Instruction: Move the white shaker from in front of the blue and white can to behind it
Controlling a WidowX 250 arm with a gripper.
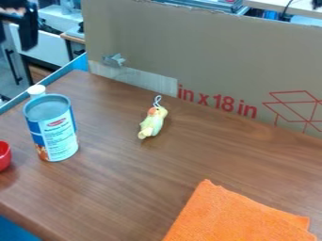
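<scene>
Gripper (24, 29), far left, whether wide or narrow cannot tell; can (55, 129), left, and toy bird (153, 123), mid-table, both ungripped; orange cloth (236, 217), near right.

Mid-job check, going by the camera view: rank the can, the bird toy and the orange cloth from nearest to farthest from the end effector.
1. Can, left side
2. Bird toy, upper middle
3. Orange cloth, bottom right
</scene>
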